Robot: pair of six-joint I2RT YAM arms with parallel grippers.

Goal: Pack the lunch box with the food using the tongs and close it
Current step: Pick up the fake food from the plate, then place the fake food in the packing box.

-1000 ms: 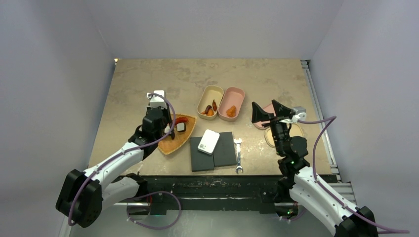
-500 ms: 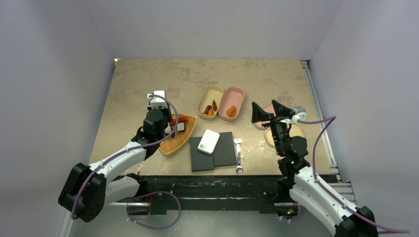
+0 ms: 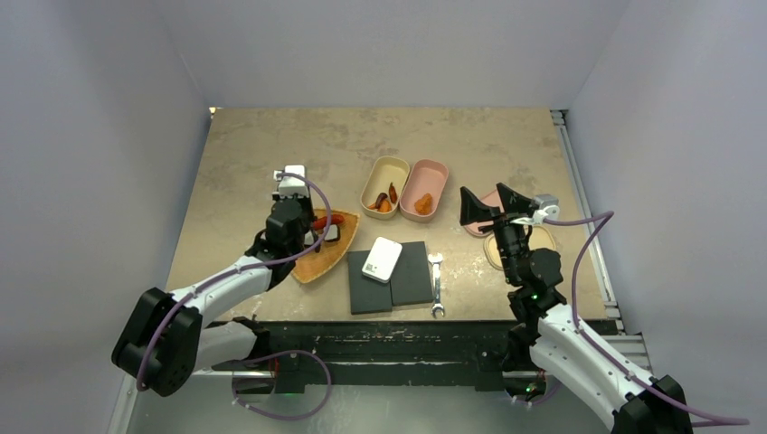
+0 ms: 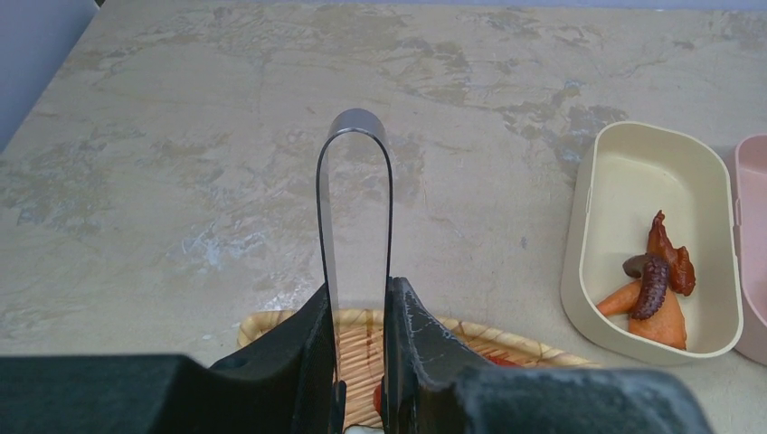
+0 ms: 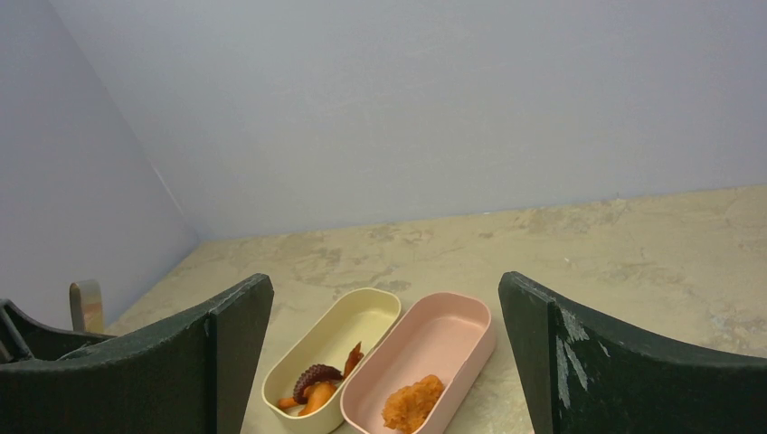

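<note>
Sideways goes the left arm, creeping a little further to the right since a second ago, while the right side hasn't budged. Tongs [image 4: 356, 116] are pinched between the fingers of the left gripper [image 4: 360, 312], their two arms squeezed narrow with the loop end standing up. The tips are hidden under the wrist, so I cannot tell whether they've caught a piece. They hang over the tray [image 3: 317, 262], where the food [image 3: 331, 220] waits: a red bit and a black-and-white bit side by side. Off to the right sits the lunch box [image 4: 633, 172], open, with a few pieces already in the cream half and an orange lump in the pink one. For a clean pick, I'd say set the tips either side of one piece, squeeze gently so it doesn't squirt out, and lift straight up before swinging across. Right gripper [image 3: 496, 206] hovers wide apart, holding nothing.
</note>
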